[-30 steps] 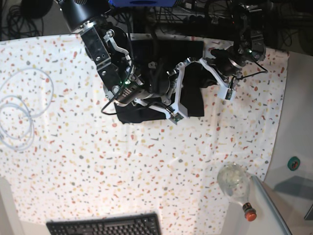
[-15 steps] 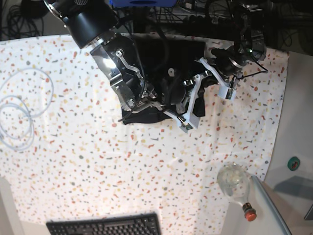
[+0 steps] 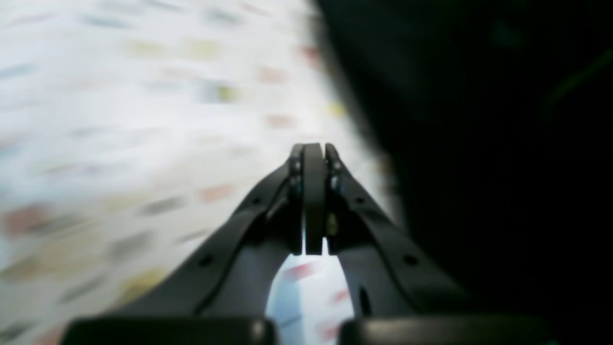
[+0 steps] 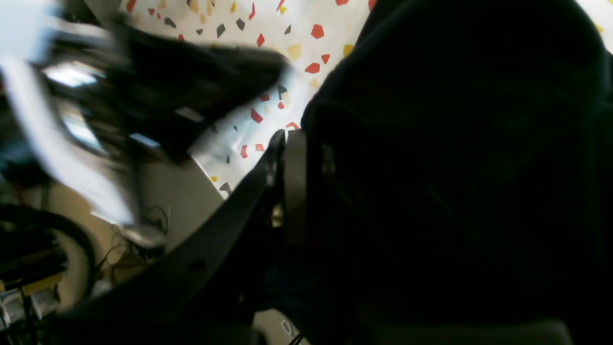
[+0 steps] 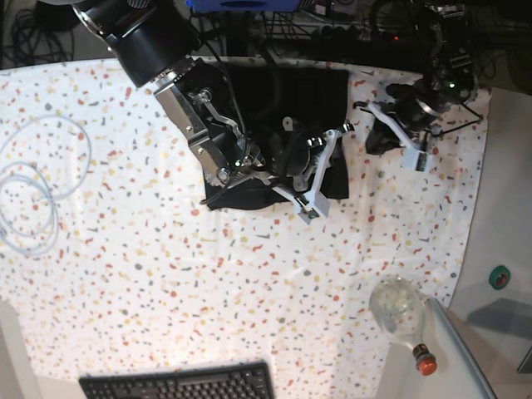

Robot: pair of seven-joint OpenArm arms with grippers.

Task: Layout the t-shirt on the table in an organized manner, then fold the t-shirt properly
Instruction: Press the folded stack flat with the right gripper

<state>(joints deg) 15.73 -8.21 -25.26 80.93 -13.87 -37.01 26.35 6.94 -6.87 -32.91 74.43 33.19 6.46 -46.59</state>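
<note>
The t-shirt (image 5: 287,100) is lying bunched toward the far middle of the bench (image 5: 166,283), a dark heap with one edge reaching the back border and another spilling out toward the near side under the right arm. The right gripper (image 5: 312,199) is sitting over the near edge of that heap, and in the right wrist view its fingers (image 4: 292,182) are pressing together with black cloth filling the space beside them, so they are clamped on a fold of the t-shirt (image 4: 455,167). The left gripper (image 5: 413,154) is hanging over the speckled surface to the side of the garment, apart from it; in the left wrist view its fingers (image 3: 313,191) are meeting flat against each other with nothing between them, the blurred bench (image 3: 119,120) showing beneath and the t-shirt (image 3: 479,143) lying dark off to one side. The only container in view is a clear bottle (image 5: 401,316) with a red cap, lying on its side at the near corner of the bench; what it is holding cannot be told. A loop of pale cable (image 5: 33,191) is resting on the speckled top well away from the shirt, and a black keyboard (image 5: 179,384) is showing at the near edge.
</note>
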